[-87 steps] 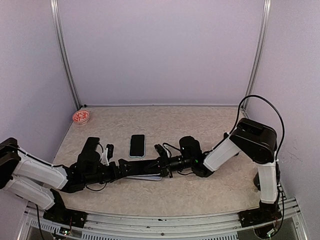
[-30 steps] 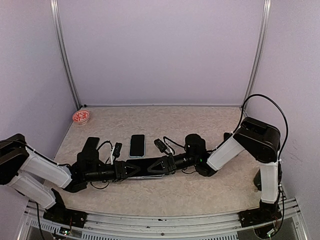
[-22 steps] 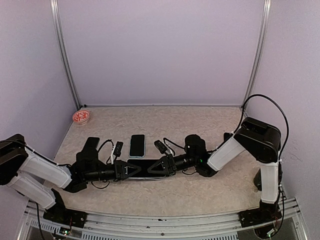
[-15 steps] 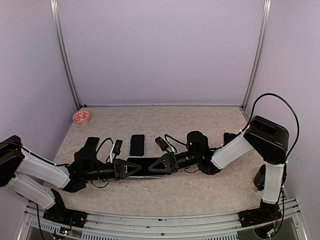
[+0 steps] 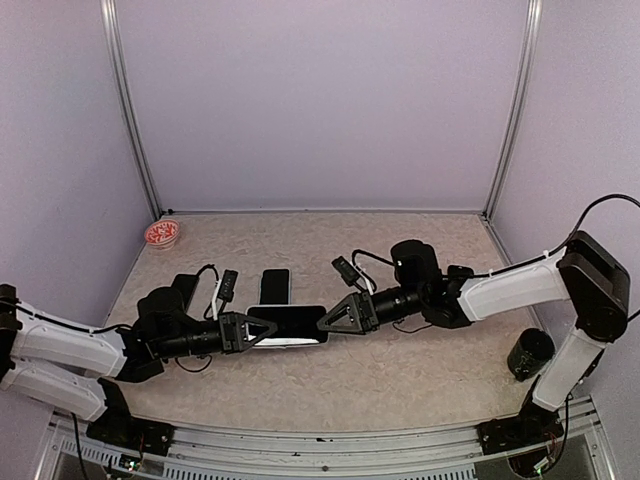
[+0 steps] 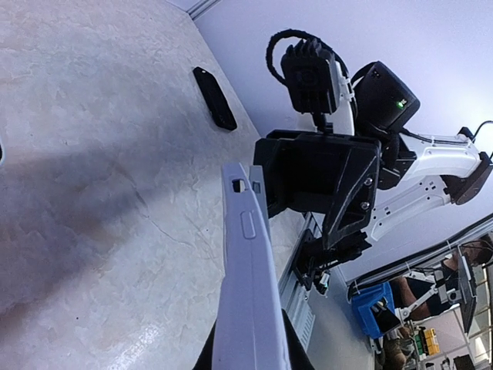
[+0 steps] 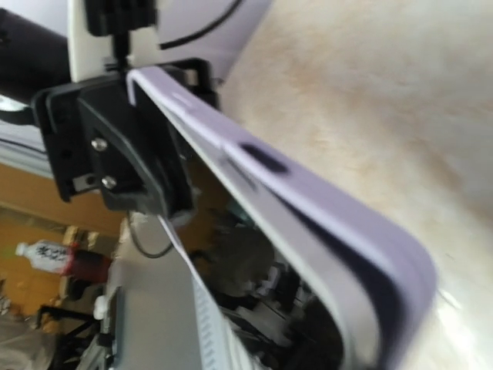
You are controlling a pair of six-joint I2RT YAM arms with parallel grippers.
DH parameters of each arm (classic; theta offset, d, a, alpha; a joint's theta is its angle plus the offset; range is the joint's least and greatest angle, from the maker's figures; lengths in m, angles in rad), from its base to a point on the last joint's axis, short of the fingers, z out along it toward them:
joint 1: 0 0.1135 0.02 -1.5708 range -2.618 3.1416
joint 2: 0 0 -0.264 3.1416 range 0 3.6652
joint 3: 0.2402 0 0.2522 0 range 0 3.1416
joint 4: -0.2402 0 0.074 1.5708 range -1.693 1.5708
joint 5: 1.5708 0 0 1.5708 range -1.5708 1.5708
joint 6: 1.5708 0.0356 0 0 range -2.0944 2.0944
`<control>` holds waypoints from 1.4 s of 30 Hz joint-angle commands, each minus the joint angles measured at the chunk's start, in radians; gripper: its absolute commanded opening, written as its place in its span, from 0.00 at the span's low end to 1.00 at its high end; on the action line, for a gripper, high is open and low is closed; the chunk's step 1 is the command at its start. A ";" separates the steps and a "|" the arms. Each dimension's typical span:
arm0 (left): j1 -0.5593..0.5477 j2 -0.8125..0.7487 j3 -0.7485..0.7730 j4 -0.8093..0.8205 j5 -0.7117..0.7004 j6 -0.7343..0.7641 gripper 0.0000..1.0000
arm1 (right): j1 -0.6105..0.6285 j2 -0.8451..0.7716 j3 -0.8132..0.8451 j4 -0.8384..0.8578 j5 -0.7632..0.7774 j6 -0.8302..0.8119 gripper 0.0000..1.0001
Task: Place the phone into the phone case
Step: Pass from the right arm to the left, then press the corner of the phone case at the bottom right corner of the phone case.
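My left gripper (image 5: 250,329) is shut on the left end of a lavender phone case (image 5: 287,325) and holds it level well above the table. A dark glossy phone screen (image 7: 254,285) shows inside the case's rim. In the left wrist view the case (image 6: 246,293) runs edge-on out from between my fingers, towards the right gripper (image 6: 312,181). My right gripper (image 5: 332,316) stands open at the case's right end. The right wrist view looks along the case (image 7: 293,185) to the left gripper (image 7: 123,146).
A second dark phone (image 5: 274,285) lies flat on the table behind the held case. A black slab (image 5: 181,291) lies further left. A red-and-white dish (image 5: 161,234) sits at the back left corner. A black cylinder (image 5: 529,351) stands by the right arm's base.
The right gripper has opened and its arm has stretched out to the right. The left gripper has closed on the case, which now hangs slightly higher.
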 commanded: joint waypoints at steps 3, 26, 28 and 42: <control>0.007 -0.066 0.048 -0.074 -0.021 0.082 0.00 | -0.034 -0.166 -0.055 -0.222 0.062 -0.157 0.57; 0.004 -0.116 0.104 0.017 0.230 0.225 0.00 | -0.070 -0.303 -0.245 0.194 -0.159 -0.173 0.97; 0.003 -0.111 0.104 0.046 0.246 0.216 0.00 | -0.068 -0.305 -0.253 0.242 -0.168 -0.165 0.98; -0.031 -0.030 0.109 0.206 0.308 0.154 0.00 | -0.009 -0.212 -0.158 0.275 -0.207 -0.175 0.96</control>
